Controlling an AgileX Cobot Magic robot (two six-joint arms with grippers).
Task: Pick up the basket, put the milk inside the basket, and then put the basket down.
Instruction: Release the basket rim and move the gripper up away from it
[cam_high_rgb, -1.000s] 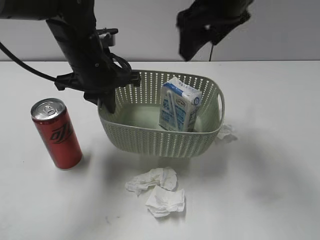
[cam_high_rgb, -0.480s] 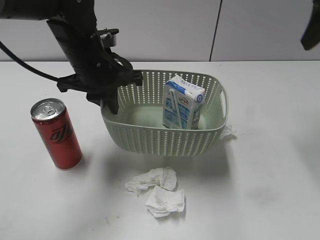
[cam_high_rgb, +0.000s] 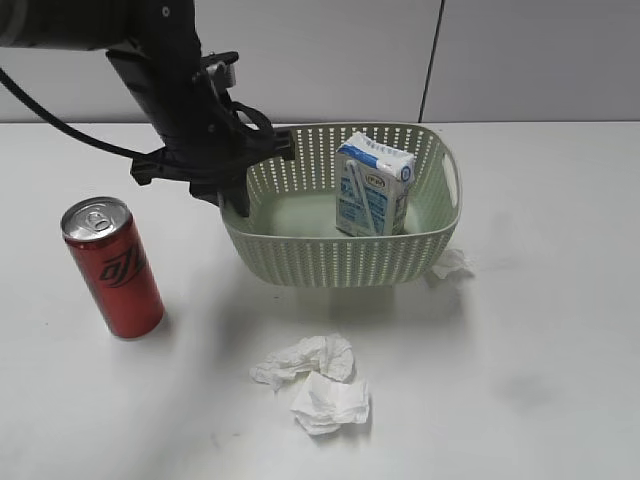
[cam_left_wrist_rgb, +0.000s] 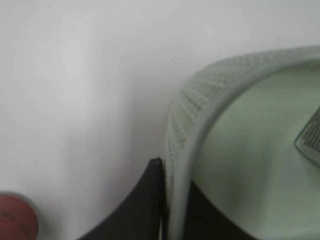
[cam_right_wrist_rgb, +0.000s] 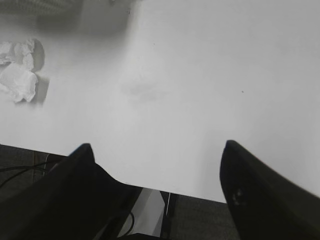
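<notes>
On the left wall of the basket (cam_high_rgb: 345, 255), the left gripper (cam_high_rgb: 232, 195) is clamped over the rim, one finger outside and one inside, as the left wrist view confirms (cam_left_wrist_rgb: 167, 200). Compared with a second ago, the basket has shifted up and to the right in the exterior view, and its near wall now sits higher against the tabletop (cam_high_rgb: 520, 330); half a second ago it had barely begun that drift. I judge it to be lifted or carried clear of the surface, though the shadow beneath does not settle whether the base has fully left the tabletop. The right arm, which hung above the basket a second ago, has gone from the exterior view; its right gripper (cam_right_wrist_rgb: 155, 165) now hovers spread and empty over bare tabletop near its front edge. That fits the milk (cam_high_rgb: 375, 188) being already delivered: it stands upright inside the basket, toward the right end, tilted slightly. What remains, by my reading, is setting the basket down.

The basket is pale sage-green plastic, rounded at the corners, with slotted walls and a cut-out handle at the right end. Crumpled tissues (cam_high_rgb: 315, 380) lie in front of it, and a red soda can (cam_high_rgb: 112, 265) stands well to its left.
</notes>
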